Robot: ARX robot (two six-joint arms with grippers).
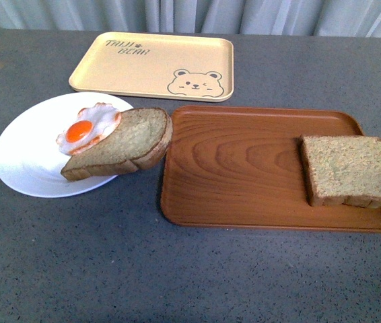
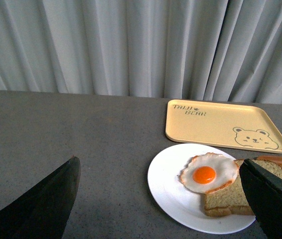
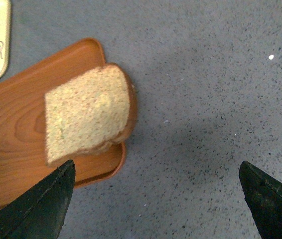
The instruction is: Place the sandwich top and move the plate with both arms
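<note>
Nearest the wrist cameras, the left gripper (image 2: pixel 158 160) stands wide open, its two dark fingers (image 2: pixel 41 204) spread well apart with nothing held between them. The right gripper (image 3: pixel 157 163) is spread just as wide and is likewise empty, hanging above the grey speckled table (image 1: pixel 177 276). Neither arm shows in the front view. Past a bare stretch of table, the brown wood-grain tray (image 1: pixel 237 168) lies right of centre. The sandwich top (image 1: pixel 352 171), a thick squarish slice of speckled brown bread, rests flat on the tray's right end. In the right wrist view its crust reaches out over the tray's rim at that end. Just left of the tray sits the plate (image 1: pixel 22 161), round and white, close beside the tray's left edge. On the plate lies a smaller slice (image 1: pixel 120 142) with a rounded edge, and that edge overhangs the plate's rim toward the tray. A fried egg (image 1: pixel 88 129) lies partly on that slice and partly on the plate. Farther back, apart from both, lies the yellow bear tray (image 1: pixel 153 65), flat and bare. Behind the table's far edge hangs a pale pleated curtain (image 2: pixel 131 45).
</note>
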